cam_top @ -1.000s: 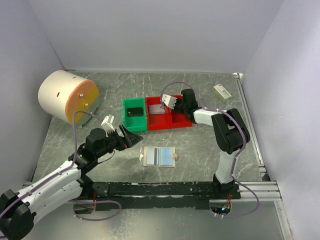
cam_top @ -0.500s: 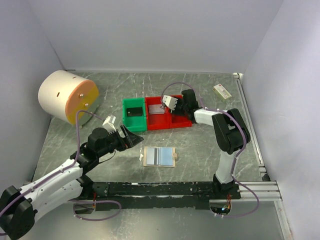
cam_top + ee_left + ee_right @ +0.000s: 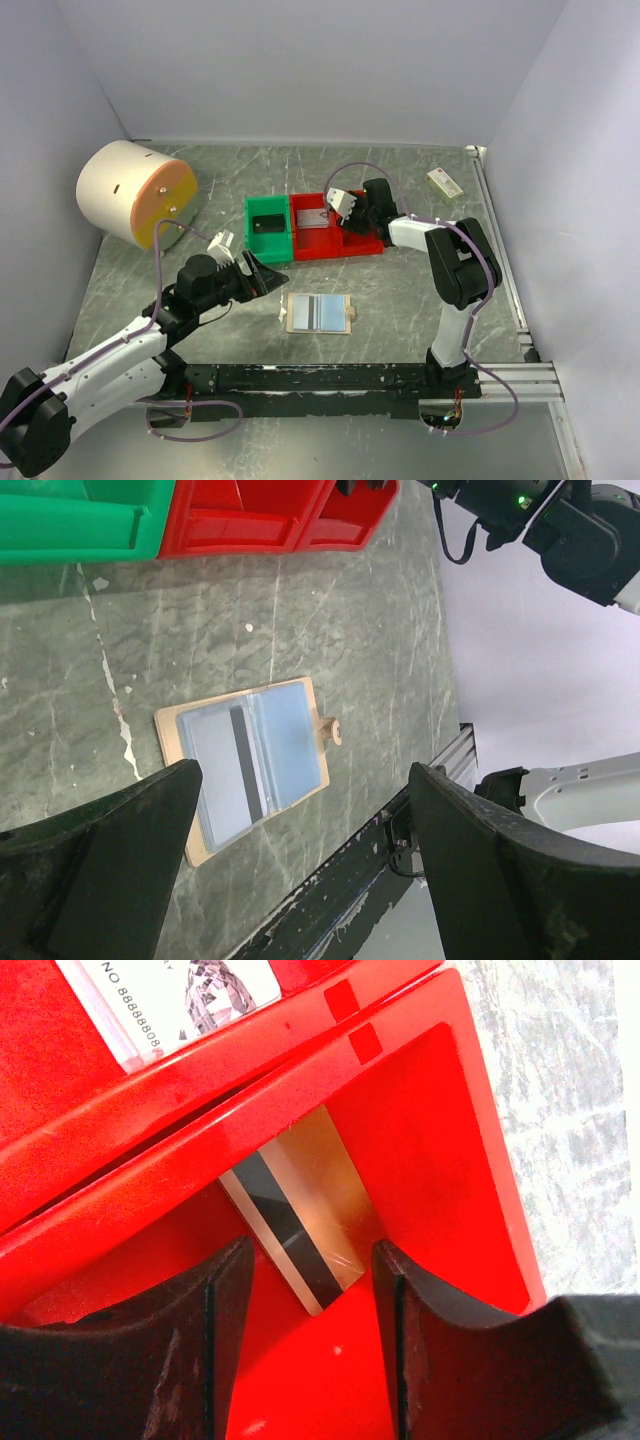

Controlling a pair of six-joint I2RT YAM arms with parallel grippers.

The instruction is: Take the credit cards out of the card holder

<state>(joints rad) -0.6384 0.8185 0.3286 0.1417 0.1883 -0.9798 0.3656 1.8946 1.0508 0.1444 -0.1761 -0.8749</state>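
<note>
Credit cards look mostly out: a gold one leans in the red bin straight between the fingers of the right tool, which stands parted and grips nothing; a silver one lies in the bin ahead of it, a dark one in the green bin further off. Below the left tool, wide apart and empty, the card holder lies open, a striped card seemingly left inside. Worktop is grey-green marbled; plain pale walls close it in
</note>
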